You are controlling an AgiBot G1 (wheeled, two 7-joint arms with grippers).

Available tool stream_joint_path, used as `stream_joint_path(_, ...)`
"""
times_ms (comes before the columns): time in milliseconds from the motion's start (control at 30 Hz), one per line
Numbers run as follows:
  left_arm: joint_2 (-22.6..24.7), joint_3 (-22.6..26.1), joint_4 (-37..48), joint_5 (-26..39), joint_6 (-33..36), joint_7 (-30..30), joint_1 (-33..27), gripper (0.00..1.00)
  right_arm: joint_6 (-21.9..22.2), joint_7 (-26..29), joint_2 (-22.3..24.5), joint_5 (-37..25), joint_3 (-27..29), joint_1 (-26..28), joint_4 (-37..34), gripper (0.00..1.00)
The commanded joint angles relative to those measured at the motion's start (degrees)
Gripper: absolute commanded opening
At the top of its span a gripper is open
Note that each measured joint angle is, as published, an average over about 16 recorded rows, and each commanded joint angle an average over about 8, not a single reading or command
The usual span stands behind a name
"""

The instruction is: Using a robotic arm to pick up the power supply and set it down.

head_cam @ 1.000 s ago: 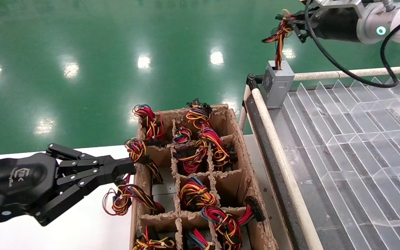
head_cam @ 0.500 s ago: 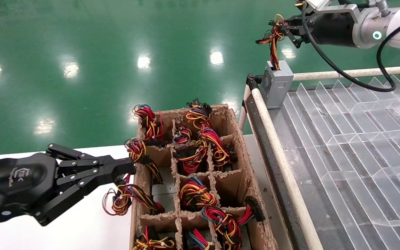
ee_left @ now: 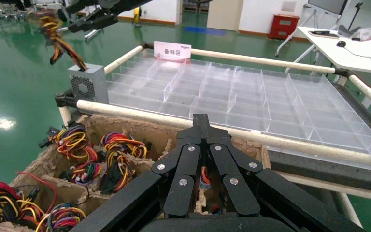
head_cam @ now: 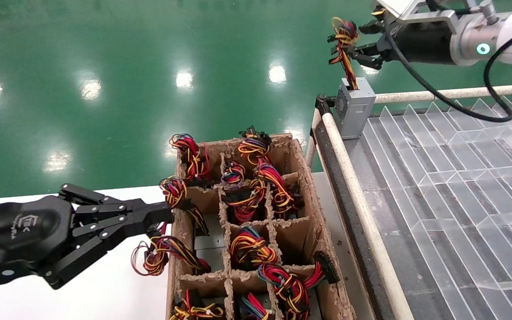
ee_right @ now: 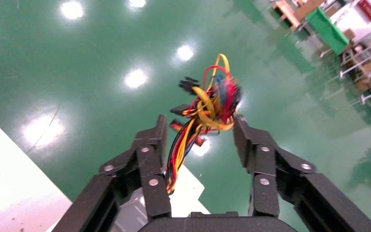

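The power supply (head_cam: 354,111), a small grey metal box with a fan grille, stands upright on the far-left corner of the clear-divider tray (head_cam: 456,186); the left wrist view shows it too (ee_left: 88,84). Its red, yellow and black wire bundle (head_cam: 344,34) (ee_right: 212,104) rises above it. My right gripper (head_cam: 357,41) (ee_right: 200,125) hangs open above the box, its fingers on either side of the wires and not pressing them. My left gripper (head_cam: 163,213) (ee_left: 200,118) rests shut at the left wall of the cardboard box (head_cam: 311,195), holding nothing.
The cardboard box has paper dividers, and several more wired supplies (head_cam: 249,249) sit in its cells. A white padded rail (head_cam: 354,186) edges the tray rack between box and tray. Green floor lies beyond. A white table (head_cam: 105,293) is under the left arm.
My right gripper, shut on the wire bundle a second ago, has opened. The wires have swung to the left, loose between its fingers. The power supply stays on the tray corner and the left arm is still.
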Motion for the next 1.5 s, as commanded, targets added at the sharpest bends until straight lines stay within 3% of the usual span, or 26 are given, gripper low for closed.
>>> stream_joint_path(33,0.0,0.0,0.0,0.0,0.0,0.0,0.0,0.0,-0.37,-0.47,0.3,0.25,0.18,-0.06,0.22,1.0)
stream_joint_path(433,0.0,0.0,0.0,0.0,0.0,0.0,0.0,0.0,-6.96,-4.99,0.99,4.33,2.48,-0.57,3.85,1.0)
stream_joint_path(700,0.0,0.0,0.0,0.0,0.0,0.0,0.0,0.02,-9.99,-1.51,4.58,9.76,3.42,-6.82,11.49,1.0)
stream_joint_path(967,0.0,0.0,0.0,0.0,0.0,0.0,0.0,1.0,-13.89,2.72,8.74,16.1,4.54,-14.19,20.45,1.0)
stream_joint_path(1500,0.0,0.0,0.0,0.0,0.0,0.0,0.0,1.0,-22.26,11.8,17.67,29.73,6.95,-30.01,39.68,1.0)
